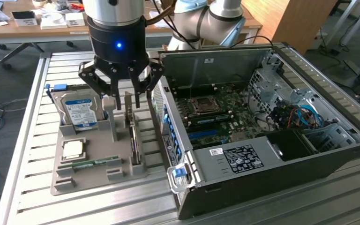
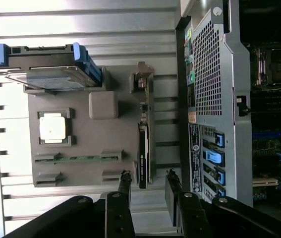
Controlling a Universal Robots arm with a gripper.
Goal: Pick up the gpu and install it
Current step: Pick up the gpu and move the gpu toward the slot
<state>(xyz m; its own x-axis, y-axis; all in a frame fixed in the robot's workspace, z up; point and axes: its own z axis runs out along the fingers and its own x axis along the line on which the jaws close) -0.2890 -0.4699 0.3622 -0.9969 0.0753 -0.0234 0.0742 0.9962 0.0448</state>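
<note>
While the gripper hangs partly open and empty over the parts tray, the step in hand, as we judge it, is the approach to the gpu.

From the exterior view, we find the black, multi-fingered gripper (image 1: 125, 100) just above the grey moulded plastic tray (image 1: 64, 180), touching nothing. The gpu (image 1: 133, 138) is a thin green card with a black cooler. It stands on its long edge in a slot along the tray's side on the exterior view's right, just beside the open black-and-silver computer case (image 1: 261, 159). Further to the exterior view's left the tray carries a boxy metal hard drive with a blue-white label (image 1: 80, 112) at its far end, a square silver processor (image 1: 72, 150), and a narrow green memory stick (image 1: 95, 162) nearer to us. A good grasp, we think, means closing on the card's two flat faces rather than on the grey tray post (image 1: 110, 119) beside it. We would also keep well off the case wall, which leaves little room on that side.

From the wrist view, the gpu (image 2: 142, 153) appears edge-on as a dark narrow strip. Its line runs between the two black fingers (image 2: 125, 183) of the gripper (image 2: 148, 186) — a promising alignment. We would keep the card centred in that gap, with the fingers square to its faces, so neither pad catches the slot walls of the tray (image 2: 81, 144). The perforated side of the case (image 2: 209, 74) lies close alongside.
</note>
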